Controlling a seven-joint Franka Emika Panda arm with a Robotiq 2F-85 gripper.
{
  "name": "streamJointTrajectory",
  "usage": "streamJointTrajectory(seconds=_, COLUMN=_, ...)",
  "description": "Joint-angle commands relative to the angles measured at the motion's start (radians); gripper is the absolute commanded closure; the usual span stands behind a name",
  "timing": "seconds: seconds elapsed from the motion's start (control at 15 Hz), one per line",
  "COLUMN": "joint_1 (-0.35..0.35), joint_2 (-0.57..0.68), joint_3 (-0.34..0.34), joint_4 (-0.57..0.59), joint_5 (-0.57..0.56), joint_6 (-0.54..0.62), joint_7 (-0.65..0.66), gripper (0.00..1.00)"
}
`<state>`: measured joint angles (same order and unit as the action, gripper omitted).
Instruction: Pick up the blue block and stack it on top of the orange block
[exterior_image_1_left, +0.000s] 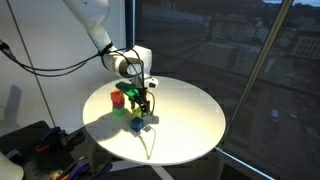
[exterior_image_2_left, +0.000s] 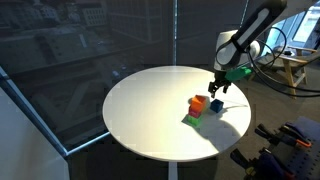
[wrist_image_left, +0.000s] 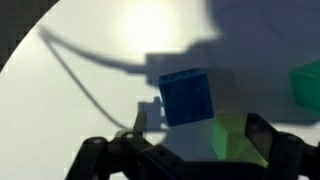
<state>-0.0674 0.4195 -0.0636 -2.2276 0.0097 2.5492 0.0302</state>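
Centre of wrist view: blue block (wrist_image_left: 187, 97), cube, no long axis, edges slightly askew to frame. Bottom edge: gripper (wrist_image_left: 197, 150), fingers spread apart.

dark blue block (wrist_image_left: 187, 97), red-orange block (exterior_image_2_left: 198, 103), green cube (exterior_image_2_left: 190, 118) — white table (exterior_image_2_left: 150, 110)

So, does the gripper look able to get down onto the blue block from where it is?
Probably yes. The gripper hangs open just above the blue block, with nothing over the block's top. In the wrist view, the yellowish block sits close by one corner and might foul a finger.
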Motion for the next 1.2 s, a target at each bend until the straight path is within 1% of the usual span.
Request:
streamJointTrajectory(seconds=0.0, joint_1=-0.020, joint_2=0.002, joint_3=0.010, joint_4=-0.018, joint_5=0.016, joint_6=0.062, joint_7=-0.040, gripper=0.00)
streamJointTrajectory(seconds=0.4, joint_1=-0.021, joint_2=0.022, joint_3=0.012, joint_4=-0.039, joint_5=0.005, joint_6=0.129, joint_7=-0.055, gripper=0.00)
streamJointTrajectory(seconds=0.73, joint_1=-0.017, joint_2=0.043, joint_3=0.006, joint_4=-0.035, joint_5=-0.028, joint_6=0.117, joint_7=-0.116, gripper=0.00)
streamJointTrajectory(seconds=1.13, joint_1=-0.006, joint_2=0.063, joint_3=-0.009, joint_4=-0.036, joint_5=-0.069, joint_6=0.153, joint_7=-0.109, gripper=0.00)
